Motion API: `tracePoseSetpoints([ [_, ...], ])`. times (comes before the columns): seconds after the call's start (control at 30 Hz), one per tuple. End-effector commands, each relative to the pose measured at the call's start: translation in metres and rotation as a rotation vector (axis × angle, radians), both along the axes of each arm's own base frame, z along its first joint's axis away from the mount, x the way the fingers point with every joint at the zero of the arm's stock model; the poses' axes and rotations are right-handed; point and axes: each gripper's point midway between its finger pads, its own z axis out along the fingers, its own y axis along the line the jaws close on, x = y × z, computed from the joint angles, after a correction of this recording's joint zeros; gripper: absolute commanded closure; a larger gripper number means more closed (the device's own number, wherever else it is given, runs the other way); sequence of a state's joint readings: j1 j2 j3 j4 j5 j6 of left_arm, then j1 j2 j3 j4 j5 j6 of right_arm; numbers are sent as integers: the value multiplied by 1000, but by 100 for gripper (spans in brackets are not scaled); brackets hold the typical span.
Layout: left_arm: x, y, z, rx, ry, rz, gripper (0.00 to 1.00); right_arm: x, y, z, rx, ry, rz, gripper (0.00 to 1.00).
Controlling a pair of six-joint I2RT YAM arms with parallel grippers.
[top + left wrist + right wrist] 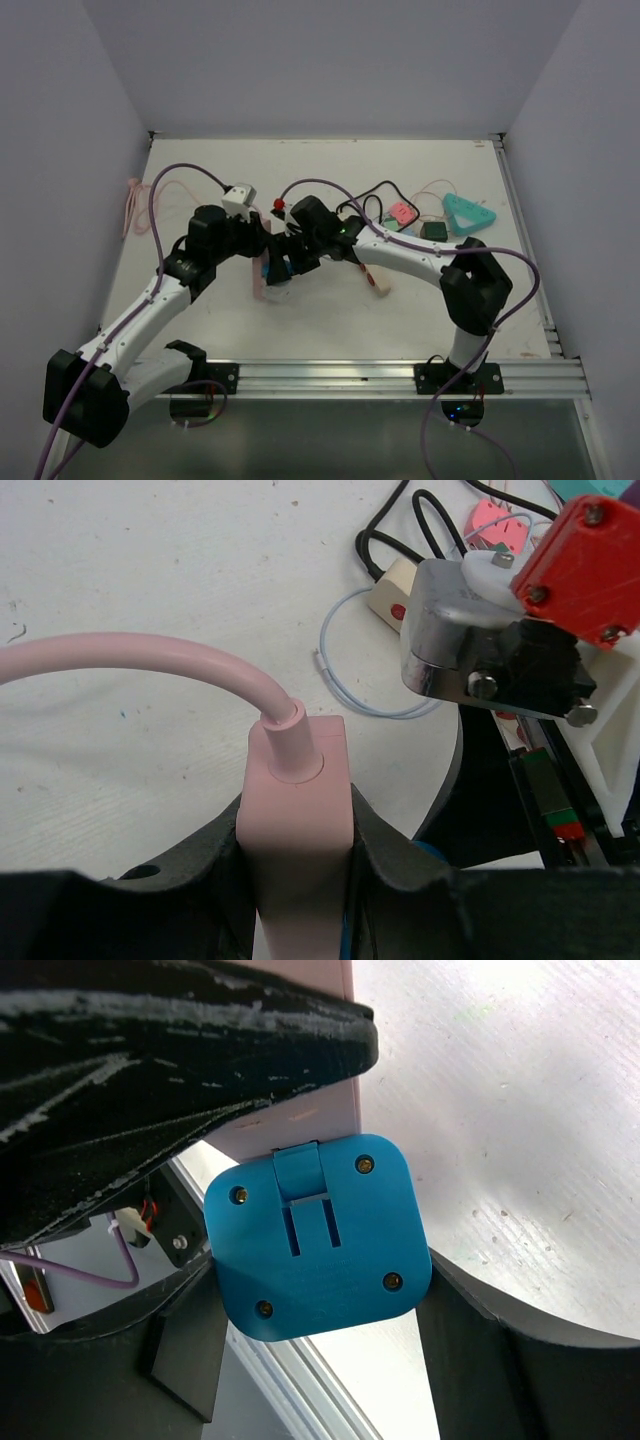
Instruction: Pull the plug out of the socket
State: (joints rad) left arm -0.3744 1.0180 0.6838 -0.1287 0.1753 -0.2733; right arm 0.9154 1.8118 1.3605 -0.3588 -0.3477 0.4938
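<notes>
Left gripper (pixel 296 855): narrow, both fingers clamped on the sides of the pink socket (pixel 298 800), which stands on end. The pink cable (pixel 130 652) leaves the socket's top end and arcs off to the left.

Right gripper (pixel 318 1305): closed across the blue plug (pixel 315 1245), one finger on each side. Plug's edge butts flush against the socket body. Pins are hidden, so I can't tell how deep it sits.

Both claws meet mid-table (pixel 330 315), left arm coming in from the near left, right arm from the near right. Socket and plug hang between them, well above the surface.

Further out, to the far right: a beige switch box (pixel 393 592) on a black cord (pixel 375 535), a loose thin white wire (pixel 340 685), a pink part (pixel 402 213) and a teal triangle (pixel 468 214).
</notes>
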Motion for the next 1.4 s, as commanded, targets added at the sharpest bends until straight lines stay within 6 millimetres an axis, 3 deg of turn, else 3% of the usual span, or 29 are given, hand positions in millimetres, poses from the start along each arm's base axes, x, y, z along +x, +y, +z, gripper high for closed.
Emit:
tracePoseSetpoints([
  [0.0,23,4,51,-55,-157,82,100,1,-6,17,27,-53,-12,80],
  [0.1,29,17,44,-23,-137,163,100,0,-9,20,42,-79,0,99],
  [0.33,35,39,25,51,-110,279,100,-1,-28,27,29,-138,4,100],
  [0.63,32,61,4,167,-89,337,100,5,-78,39,38,-156,-43,100],
  [0.73,32,55,11,141,-97,319,100,29,-122,43,-3,-209,-173,100],
  [0.83,32,49,17,114,-100,298,100,53,-168,34,-104,-274,-332,100],
  [0.87,33,48,19,110,-102,291,100,67,-200,31,-198,-326,-441,100],
  [0.97,32,40,22,80,-91,265,100,89,-251,30,-328,-390,-609,100],
  [1.07,31,33,26,46,-85,237,100,104,-282,26,-382,-390,-733,100],
  [1.17,30,26,33,14,-85,213,100,118,-300,17,-408,-358,-833,99],
  [1.37,23,17,44,-24,-79,164,100,139,-300,-12,-409,-297,-876,92],
])
